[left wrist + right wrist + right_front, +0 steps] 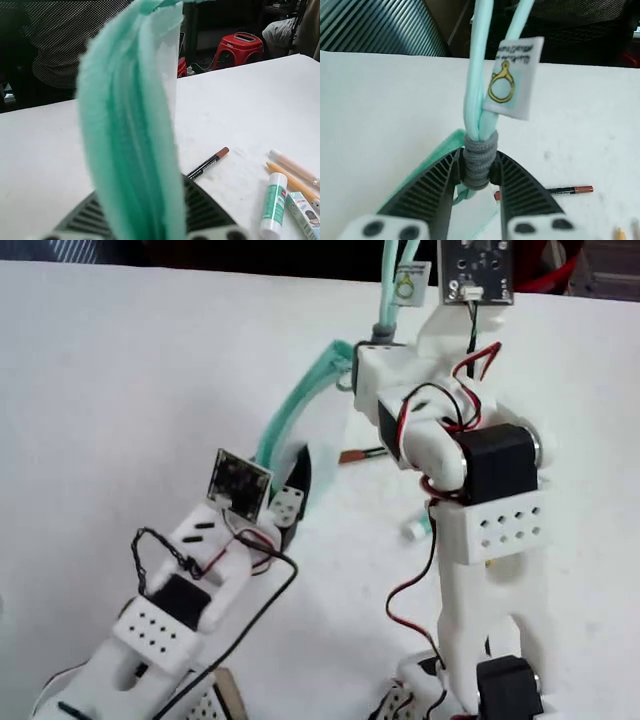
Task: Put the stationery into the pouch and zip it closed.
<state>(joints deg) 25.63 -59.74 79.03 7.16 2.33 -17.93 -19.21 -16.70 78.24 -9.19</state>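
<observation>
On the left of the high view, my left hand (292, 490) is pinching, jaws together, the lower end of the mint-green translucent pouch (295, 405) with its teal zip edge. The pouch is hanging slantwise above the white desk (120, 370) rather than lying on it. I am judging it to be light and floppy: it is sagging in a curve between its two held ends, so it is likely to fold or twist if either end is let go. Its slick film may slide under the pads, and the woven zip tape looks the grippier place to take it. Further right, my right hand (479, 175) is clamping the grey wound-cord collar (479, 150) at the foot of the pale mint carrying cord (476, 75), with a white paper tag (512, 77) dangling beside it. That collar is looking firm and ridged, a sound hold. Rightmost, the stationery is lying loose on the desk, outside the pouch: a black pencil with a brown end (207, 163), a white-and-green glue stick (274, 205), an orange pencil (290, 181) and a cream pen (295, 166). All are looking slim, rigid, light and inclined to roll, so I am planning to take each at mid-shaft.
</observation>
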